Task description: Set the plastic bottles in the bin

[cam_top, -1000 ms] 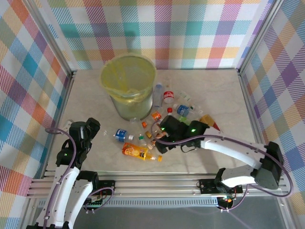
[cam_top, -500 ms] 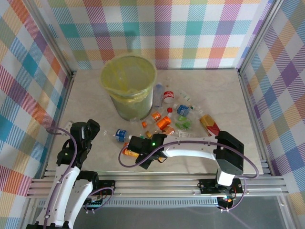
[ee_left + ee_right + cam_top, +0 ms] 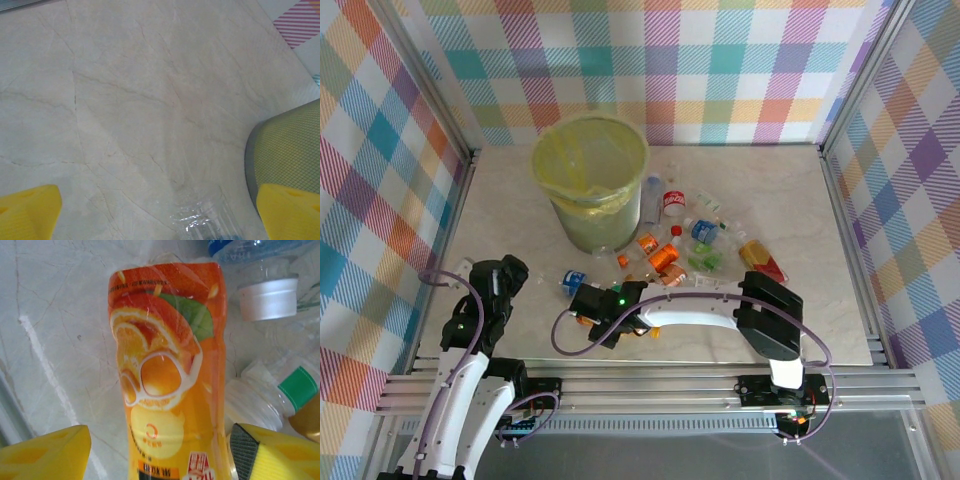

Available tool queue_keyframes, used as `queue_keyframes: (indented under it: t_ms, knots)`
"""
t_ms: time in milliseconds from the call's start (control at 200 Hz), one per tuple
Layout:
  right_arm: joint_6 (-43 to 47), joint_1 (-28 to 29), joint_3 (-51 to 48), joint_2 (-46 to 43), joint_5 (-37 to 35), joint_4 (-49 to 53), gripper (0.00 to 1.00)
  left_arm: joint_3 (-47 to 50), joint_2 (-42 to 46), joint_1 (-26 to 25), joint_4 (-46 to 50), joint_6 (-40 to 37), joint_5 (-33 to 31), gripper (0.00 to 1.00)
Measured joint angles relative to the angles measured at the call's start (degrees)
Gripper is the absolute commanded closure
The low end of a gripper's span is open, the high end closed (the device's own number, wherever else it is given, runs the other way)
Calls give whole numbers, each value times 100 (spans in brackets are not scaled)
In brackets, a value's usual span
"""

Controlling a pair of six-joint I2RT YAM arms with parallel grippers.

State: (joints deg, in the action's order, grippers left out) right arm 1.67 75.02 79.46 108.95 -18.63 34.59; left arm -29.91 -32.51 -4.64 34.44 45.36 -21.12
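1. Swung in from the frame's middle right, the right gripper now sits at lower centre of the top view. It is unclenched astride the orange-labelled clear plastic bottle, one pad clear of it.
2. More crushed plastic bottles lie right of the tall translucent bin lined with yellow plastic.
3. At lower left, the left gripper gapes, holding nothing, over the pale marbled tabletop.

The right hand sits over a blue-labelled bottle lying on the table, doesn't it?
Not blue. The bottle between the right hand's fingers has an orange label printed with orange slices, as the right wrist view shows. It does lie on the table.
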Motion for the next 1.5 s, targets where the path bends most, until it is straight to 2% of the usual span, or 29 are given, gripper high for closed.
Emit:
queue_keyframes:
  t_ms: [195,420,570,945,1155,1325,1505]
  knots:
    - [210,-4,20,229,-92,-83,28,50,-7,0,0,0,-70,0]
    - [509,-4,59,413,-46,-131,23,50,-48,0,-2,0,-111,0]
    - [645,-4,107,457,22,-164,26,50,-63,0,-2,-2,-155,0]
    - [881,-4,188,610,142,-245,52,50,-114,0,0,-17,-216,0]
    - [916,-4,210,509,267,-225,75,42,-162,0,9,-22,-260,0]
    - [907,-11,210,-125,326,-203,85,-24,-192,0,42,-42,-275,0]
    - [791,-122,284,-992,345,-201,91,-107,-229,0,44,-44,-284,0]
